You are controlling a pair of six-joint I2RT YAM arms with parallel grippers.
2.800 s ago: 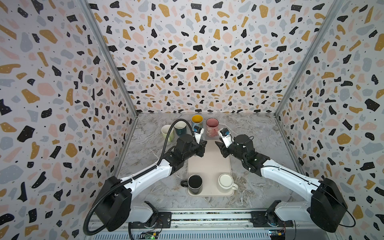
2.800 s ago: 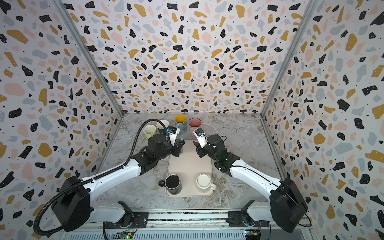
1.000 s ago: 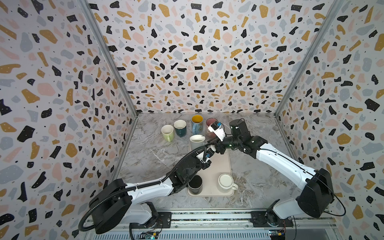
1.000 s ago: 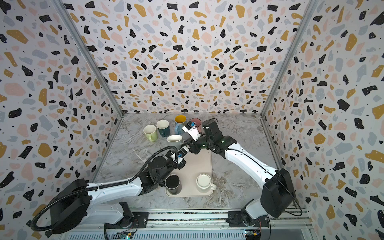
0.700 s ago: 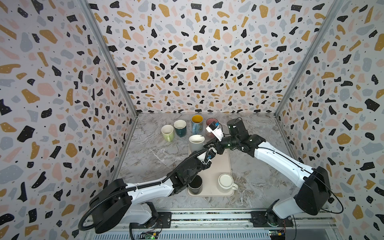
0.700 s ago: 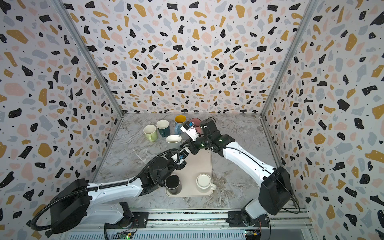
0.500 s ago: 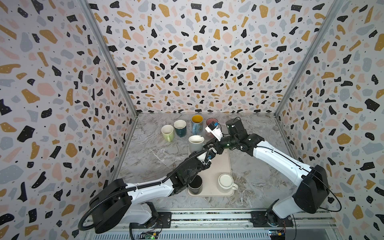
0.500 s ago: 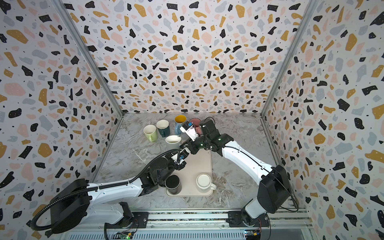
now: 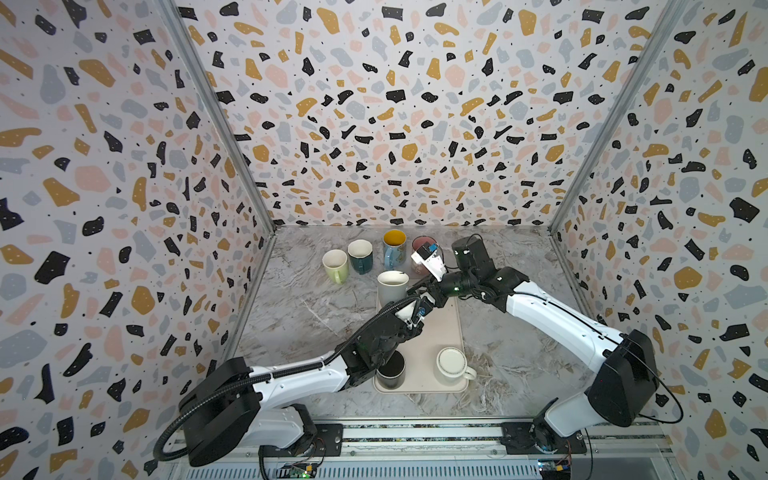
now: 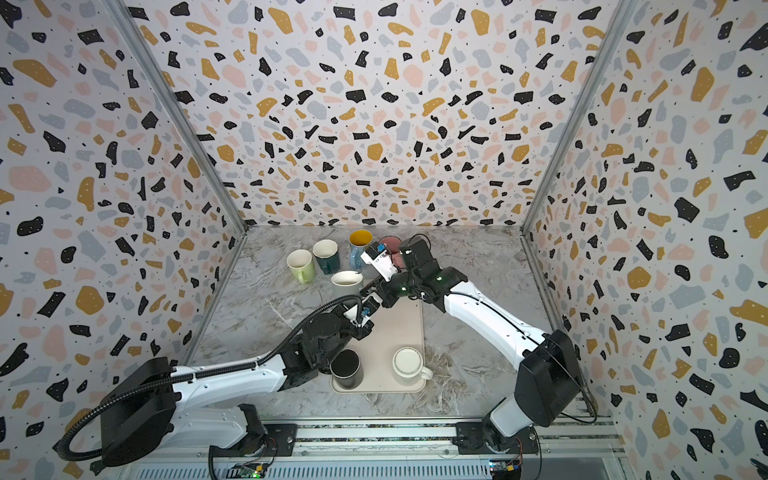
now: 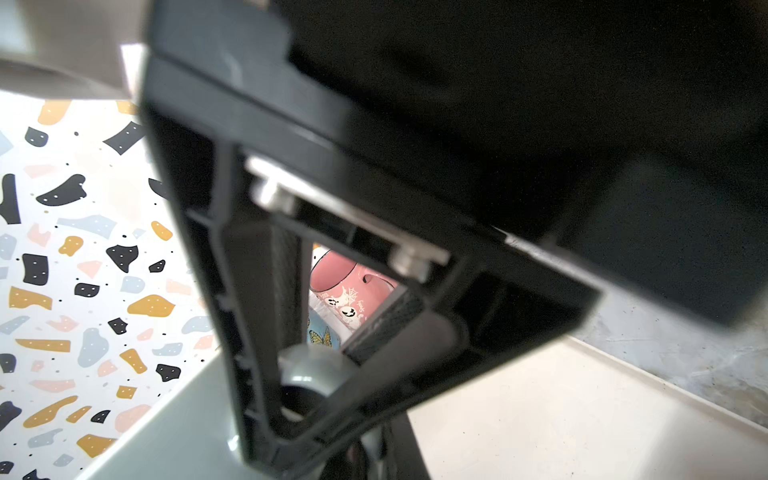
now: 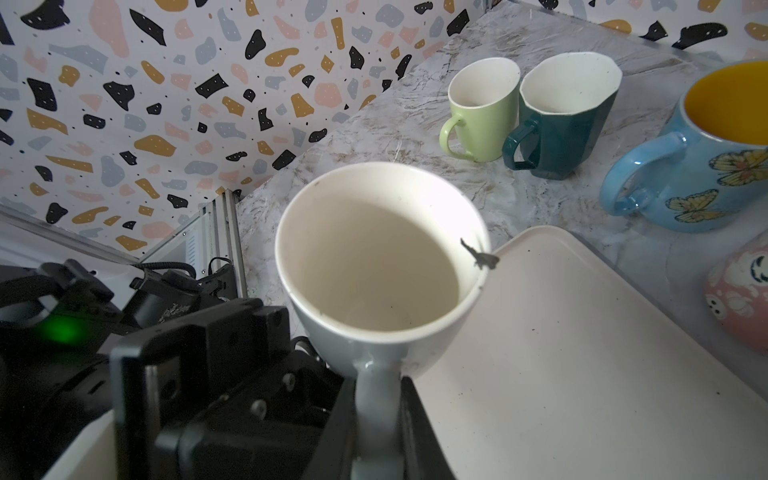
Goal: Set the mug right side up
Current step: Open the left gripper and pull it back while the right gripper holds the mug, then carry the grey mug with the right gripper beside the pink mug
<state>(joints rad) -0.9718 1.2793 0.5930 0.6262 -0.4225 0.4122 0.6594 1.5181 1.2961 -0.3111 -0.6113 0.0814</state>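
**Upright: the pale grey ceramic mug (image 9: pixel 392 286), handle in my right fingers (image 12: pixel 419 449)**

The mug is mouth up, its cream inside open to both top views and to my right wrist camera. Its base is hidden behind my arms, so I cannot tell whether it rests on the beige rectangular plastic tray (image 9: pixel 440 332) or hangs above it.

My right fingers are clamped on the mug's handle, one on each side of it, reaching in from the right. My left fingers (image 11: pixel 257 311) are drawn nearly together just beside the same handle, below my right ones. The handle's loop shows in the gap between them. I cannot tell whether they pinch it.

On the tray's near edge stand a black mug (image 9: pixel 390 370), partly under my left arm, and a cream mug (image 9: pixel 451 363) beside it.

Beyond the tray, four mugs stand in a row on the grey marbled bench (image 9: pixel 299 307), all mouth up:
- a pale green mug (image 9: pixel 334 264)
- a dark teal faceted mug (image 9: pixel 360 255)
- a blue butterfly mug (image 9: pixel 394 247) with a yellow inside
- a pink mug (image 12: pixel 735 299), partly hidden behind my right wrist in both top views
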